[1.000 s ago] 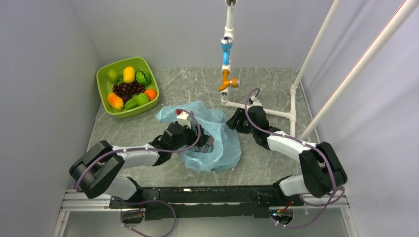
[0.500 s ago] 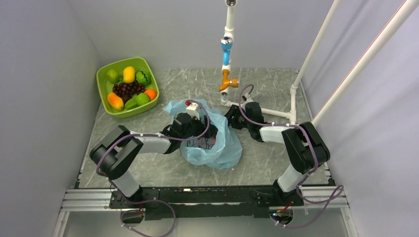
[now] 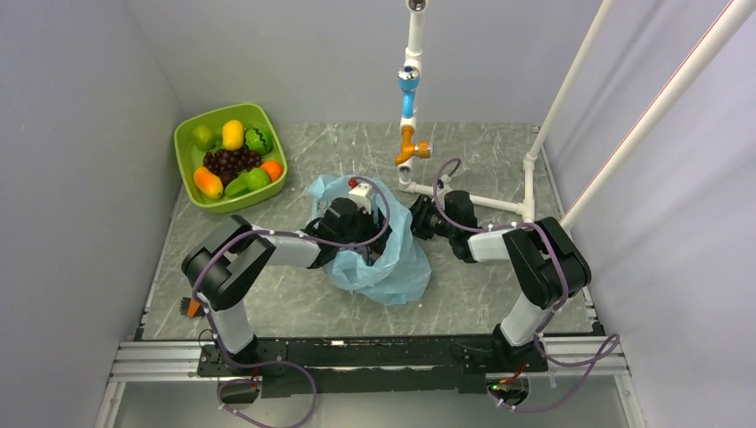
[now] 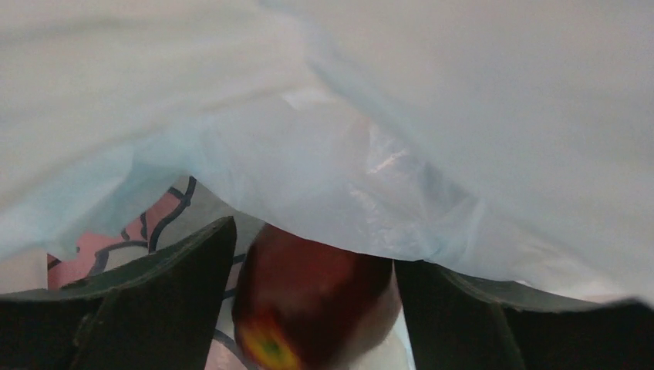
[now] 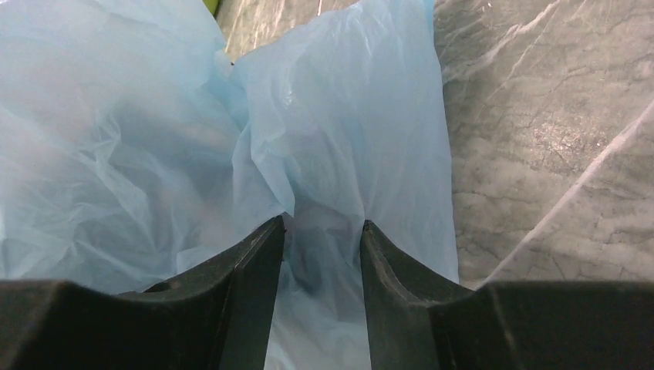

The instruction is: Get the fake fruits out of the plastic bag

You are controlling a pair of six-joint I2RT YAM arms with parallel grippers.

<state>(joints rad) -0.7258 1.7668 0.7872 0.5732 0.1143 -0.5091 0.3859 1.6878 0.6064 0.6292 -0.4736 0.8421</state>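
1. Left gripper [image 4: 316, 250] is inside the bag [image 3: 392, 267], jaws closed partway on a dark red fruit [image 4: 312, 304], with one finger against each side of it.
2. Right gripper [image 5: 322, 231] sits around a fold of the bag's edge, jaws narrow but not together. I read it as not holding the mouth up.
3. Progress: several fruits [image 3: 233, 134] and some grapes [image 3: 230, 160] already sit in the green tub [image 3: 184, 143], far left and well apart from the bag. The red one is gripped but not out yet. I can't tell if more are hidden in there; the film is too cloudy.
4. Bag lies crumpled mid-table between both arms.
5. Table [image 3: 294, 303] is grey marble-look. Plain grey walls [image 3: 89, 89], a white pipe frame [image 3: 535, 152] at right, and a pipe [image 3: 407, 98] with blue and orange fittings at the back.
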